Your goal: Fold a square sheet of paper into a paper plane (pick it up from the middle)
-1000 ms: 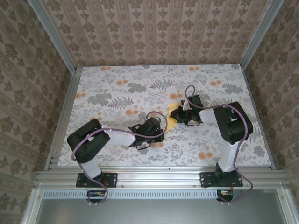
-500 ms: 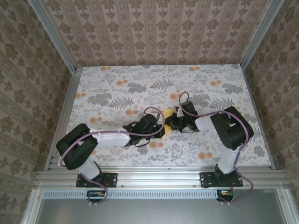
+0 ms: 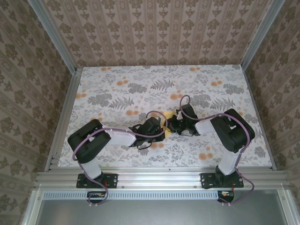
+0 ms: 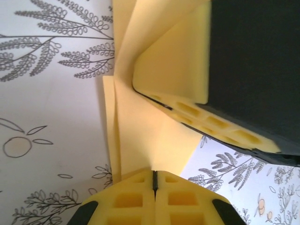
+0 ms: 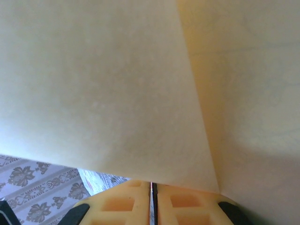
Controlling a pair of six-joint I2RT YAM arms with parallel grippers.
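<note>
Starting at the left: my left arm [image 3: 117, 137] has drawn its elbow in, away from the near left corner of the table [image 3: 220, 145], after lying stretched out low half a second ago. The left gripper [image 3: 160, 127] has hardly shifted. It sits at about the middle of the table, a little toward the near edge. In the left wrist view it is clenched, its pads pressed to a thin seam with an edge of the sheet [image 4: 140, 140] pinched in that seam.

Next comes the sheet itself, caught between the two grippers. A second ago I could see a broad yellow patch from above, lying a little farther back and to the right. Now only a sliver shows there. Up close it is no longer flat: creased layers stand up and lean against each other. I read that as a fold being gathered and pressed between the grippers, so we are mid-fold, with no pointed dart shape yet. I cannot tell whether the sheet touches the table or hangs just above it.

On the right, the right gripper [image 3: 173, 125] has come leftward and toward the near edge over the last second, and now sits just beside the left one. Its wrist view shows it closed too, with paper rising straight out of the seam, so I judge it is grasping the sheet as well.

My count: two arms, two grippers, both clamped on one sheet, and no finished plane.
</note>
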